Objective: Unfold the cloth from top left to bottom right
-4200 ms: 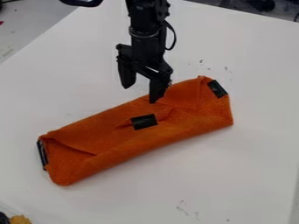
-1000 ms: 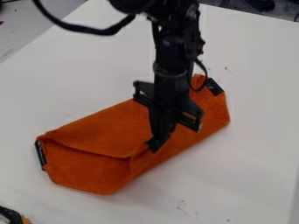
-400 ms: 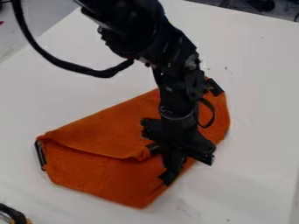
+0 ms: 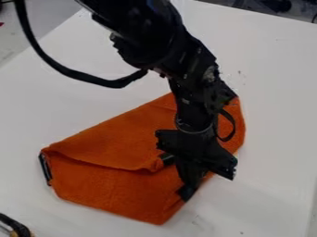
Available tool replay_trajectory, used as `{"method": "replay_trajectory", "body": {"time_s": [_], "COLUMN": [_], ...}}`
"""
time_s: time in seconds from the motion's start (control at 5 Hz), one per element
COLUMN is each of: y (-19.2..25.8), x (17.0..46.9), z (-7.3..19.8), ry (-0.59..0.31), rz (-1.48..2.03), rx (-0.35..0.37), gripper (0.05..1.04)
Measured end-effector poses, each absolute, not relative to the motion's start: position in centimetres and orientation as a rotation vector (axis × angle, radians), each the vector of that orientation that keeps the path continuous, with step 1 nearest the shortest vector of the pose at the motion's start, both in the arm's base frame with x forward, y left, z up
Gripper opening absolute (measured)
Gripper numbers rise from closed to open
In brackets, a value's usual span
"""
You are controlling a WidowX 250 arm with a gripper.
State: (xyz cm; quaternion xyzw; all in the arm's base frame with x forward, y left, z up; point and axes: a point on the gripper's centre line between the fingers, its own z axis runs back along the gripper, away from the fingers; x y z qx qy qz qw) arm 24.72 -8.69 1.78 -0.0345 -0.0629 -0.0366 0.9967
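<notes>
The camera view has the black two-finger gripper (image 4: 185, 193) apparently clenched on the lower right edge of the partly unfolded orange fabric cloth (image 4: 108, 187), around the middle of the white worktop (image 4: 272, 115). The pull should go low and slow toward the worktop's bottom right corner, so the fold opens without dragging everything. Compared with 0.4 s ago, gripper and cloth point sit slightly farther down and right.
</notes>
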Motion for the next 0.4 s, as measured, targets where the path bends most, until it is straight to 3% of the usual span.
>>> {"method": "replay_trajectory", "body": {"time_s": [0.4], "y": [-11.0], "x": [24.4], "z": [2.1], "ry": [-0.123], "rz": [-0.046], "rx": [-0.11], "gripper": [0.782]}}
